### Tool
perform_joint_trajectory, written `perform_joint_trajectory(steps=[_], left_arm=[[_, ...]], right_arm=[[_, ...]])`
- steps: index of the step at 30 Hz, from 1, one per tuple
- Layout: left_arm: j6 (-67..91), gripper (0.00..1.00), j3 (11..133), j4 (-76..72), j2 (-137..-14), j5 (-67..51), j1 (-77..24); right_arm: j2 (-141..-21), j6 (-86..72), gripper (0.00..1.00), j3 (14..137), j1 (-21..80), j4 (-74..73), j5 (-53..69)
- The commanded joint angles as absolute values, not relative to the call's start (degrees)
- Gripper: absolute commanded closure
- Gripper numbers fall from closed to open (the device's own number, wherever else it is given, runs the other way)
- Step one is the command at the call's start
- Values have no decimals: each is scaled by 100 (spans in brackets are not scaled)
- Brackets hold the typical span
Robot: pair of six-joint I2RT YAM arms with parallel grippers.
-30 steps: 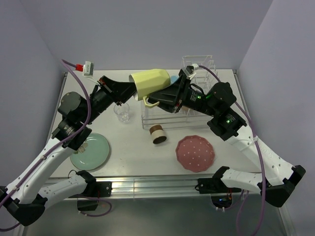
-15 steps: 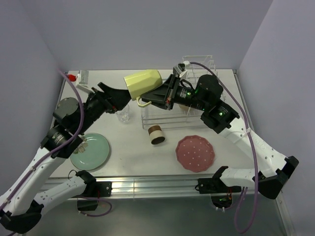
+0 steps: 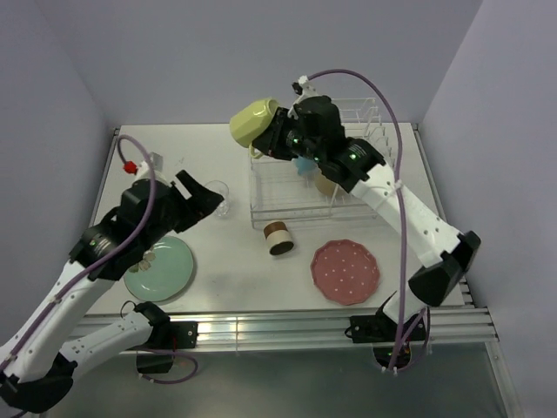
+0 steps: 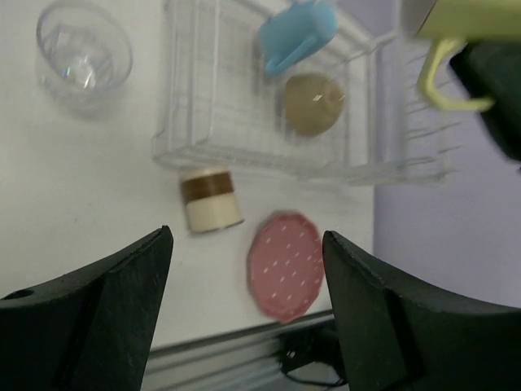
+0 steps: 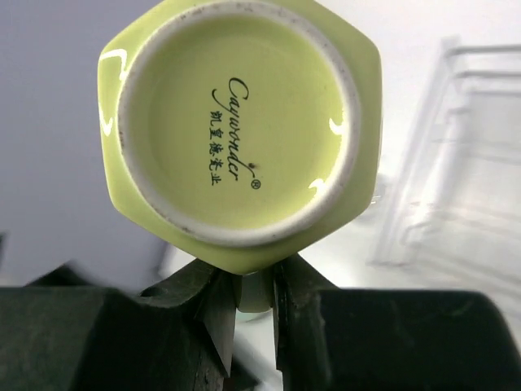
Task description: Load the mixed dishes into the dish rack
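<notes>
The yellow-green mug (image 3: 254,122) hangs in the air over the left end of the dish rack (image 3: 348,198), bottom toward the right wrist camera (image 5: 240,130). My right gripper (image 3: 278,138) (image 5: 254,285) is shut on its handle. My left gripper (image 3: 200,193) (image 4: 246,238) is open and holds nothing, just left of the clear glass (image 3: 223,192) (image 4: 84,53). In the rack (image 4: 244,138) lie the light-blue mug (image 3: 305,164) (image 4: 297,34) and the cream bowl (image 3: 326,185) (image 4: 312,103). On the table are the small cup (image 3: 278,237) (image 4: 210,199), the pink plate (image 3: 345,271) (image 4: 285,266) and the mint-green plate (image 3: 165,272).
The rack's tall plate slots (image 3: 361,117) stand at the back right, behind my right arm. My left arm reaches over the mint-green plate. Walls close in the table on three sides.
My left gripper has opened, let go of the yellow-green mug and drawn back toward the near left. My right arm has brought the mug lower and swung it toward the back.
</notes>
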State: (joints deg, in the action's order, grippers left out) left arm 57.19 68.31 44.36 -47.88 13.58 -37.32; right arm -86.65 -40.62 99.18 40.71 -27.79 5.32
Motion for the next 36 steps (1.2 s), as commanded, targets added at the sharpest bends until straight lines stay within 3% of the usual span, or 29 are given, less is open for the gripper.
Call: perform_joint_trajectory(steps=[1,16,26,36], left_arm=[[5950,22,6426,4615,-4966,609,-3753],[5924,31,6073,4535,-5062,44,-3771],[5933,34,6003,4386,-5300,-211,-3841],[6091,33,5994,4456,-5317,-132,-4087]], right_arm=[[-9129,-2647,100,10546,4060,-2935,-930],[-11162,-1846,100,11681,4131,-3594,-3277],[-11294,-1776,100,10653,4113,-2989,-3454],[-12251,-1872,100,11548,3947,-3190,-3182]])
